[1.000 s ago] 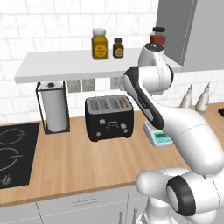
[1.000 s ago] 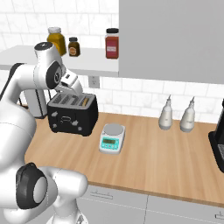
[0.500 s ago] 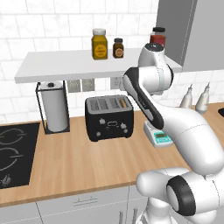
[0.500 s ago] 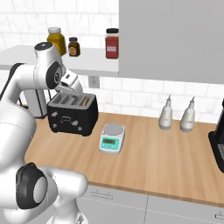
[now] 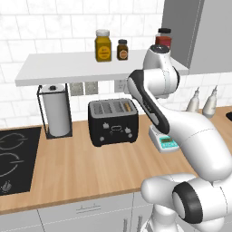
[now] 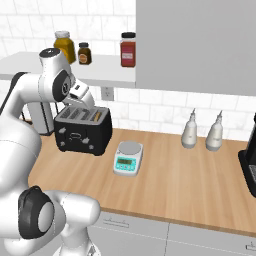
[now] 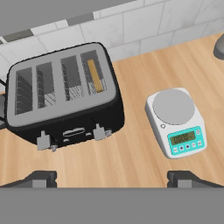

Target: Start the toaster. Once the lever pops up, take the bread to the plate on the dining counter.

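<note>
The black toaster (image 7: 65, 100) with its silvery slotted top stands on the wood worktop against the tiled wall, also seen in the left base view (image 5: 113, 121) and the right base view (image 6: 82, 130). The bread (image 7: 95, 75) sits edge-up in the toaster's rightmost slot, only its brown top edge showing. Two pale levers (image 7: 43, 141) stick out of the toaster's front. My gripper (image 7: 113, 179) hangs open above the toaster's front side, with nothing between its fingers. The plate and the dining counter are out of view.
A white-and-teal kitchen scale (image 7: 177, 120) lies just right of the toaster. A paper-towel roll (image 5: 56, 111) and a black hob (image 5: 13, 154) are to the left. Two pale bottles (image 6: 190, 132) stand by the wall. A shelf (image 5: 68, 65) with jars overhangs the toaster.
</note>
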Available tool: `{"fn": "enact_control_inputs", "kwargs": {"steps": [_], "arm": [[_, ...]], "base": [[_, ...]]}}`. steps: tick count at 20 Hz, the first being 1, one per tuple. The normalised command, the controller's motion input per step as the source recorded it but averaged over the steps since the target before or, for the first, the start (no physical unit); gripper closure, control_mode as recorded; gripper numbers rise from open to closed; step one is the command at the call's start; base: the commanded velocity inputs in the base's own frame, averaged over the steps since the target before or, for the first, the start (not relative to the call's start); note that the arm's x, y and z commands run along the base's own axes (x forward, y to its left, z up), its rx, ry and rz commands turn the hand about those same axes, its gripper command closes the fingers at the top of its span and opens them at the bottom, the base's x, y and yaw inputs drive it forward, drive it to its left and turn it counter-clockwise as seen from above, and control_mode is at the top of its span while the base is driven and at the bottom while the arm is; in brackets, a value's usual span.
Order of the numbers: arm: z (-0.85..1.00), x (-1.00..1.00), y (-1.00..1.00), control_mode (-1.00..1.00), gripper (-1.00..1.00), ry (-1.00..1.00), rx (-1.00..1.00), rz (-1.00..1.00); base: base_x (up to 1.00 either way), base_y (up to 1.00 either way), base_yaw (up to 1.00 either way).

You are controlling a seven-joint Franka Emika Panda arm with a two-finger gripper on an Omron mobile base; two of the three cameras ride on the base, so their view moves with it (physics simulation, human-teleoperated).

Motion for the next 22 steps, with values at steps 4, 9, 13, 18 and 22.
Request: {"fn": "enact_control_inputs", "kwargs": {"steps": [4, 9, 13, 18, 22], "arm": [[0.0, 0.0, 0.0, -1.0, -1.0, 0.0, 0.0, 0.0], [0.0, 0.0, 0.0, -1.0, -1.0, 0.0, 0.0, 0.0], [0.0, 0.0, 0.0, -1.0, -1.0, 0.0, 0.0, 0.0], [0.0, 0.0, 0.0, -1.0, -1.0, 0.0, 0.0, 0.0], [0.0, 0.0, 0.0, -1.0, -1.0, 0.0, 0.0, 0.0]], "base": [[0.0, 0.0, 0.0], [0.0, 0.0, 0.0], [0.0, 0.0, 0.0], [0.0, 0.0, 0.0], [0.0, 0.0, 0.0]]}}
